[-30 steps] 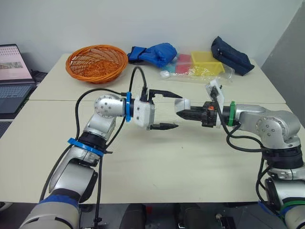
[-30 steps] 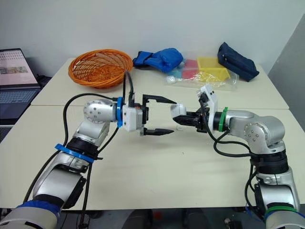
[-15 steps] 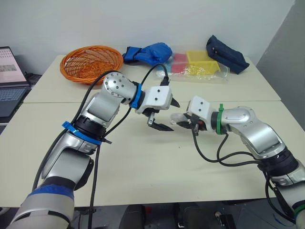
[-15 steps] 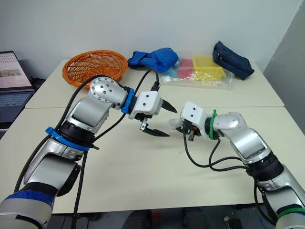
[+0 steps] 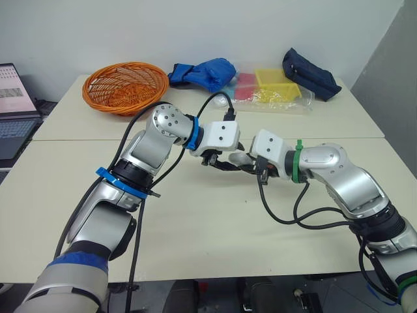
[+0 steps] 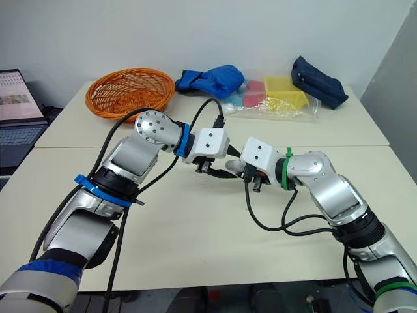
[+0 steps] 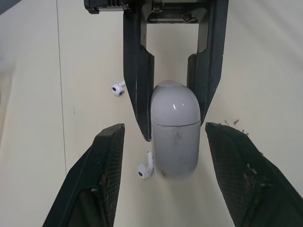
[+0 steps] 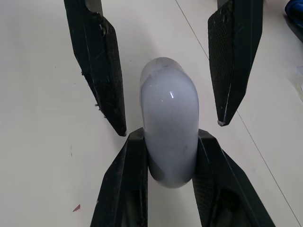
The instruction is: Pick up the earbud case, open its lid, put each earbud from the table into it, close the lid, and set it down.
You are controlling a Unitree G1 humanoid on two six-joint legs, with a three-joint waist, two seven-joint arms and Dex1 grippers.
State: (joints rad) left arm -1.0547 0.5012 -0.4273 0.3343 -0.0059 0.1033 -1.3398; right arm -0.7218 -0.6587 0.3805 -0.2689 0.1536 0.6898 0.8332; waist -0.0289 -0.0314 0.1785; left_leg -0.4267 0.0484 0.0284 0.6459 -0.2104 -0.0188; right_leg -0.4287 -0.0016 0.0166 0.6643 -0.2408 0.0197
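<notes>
The head stereo pair faces forward and down over the table (image 5: 195, 215). Both wrist cameras face the earbud case (image 7: 175, 137) closely, from opposite ends.

White wall (image 5: 130, 26), beige tables (image 5: 215, 235) — laptop (image 5: 13, 104) beside

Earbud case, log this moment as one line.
right gripper: shut on earbud case | left gripper: open, straddling case | case: closed | earbuds: two on table

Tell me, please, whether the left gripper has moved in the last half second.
Yes. While the orange basket stays put, the left gripper has shifted away from it toward the right gripper; its open fingers now flank the earbud case.
</notes>
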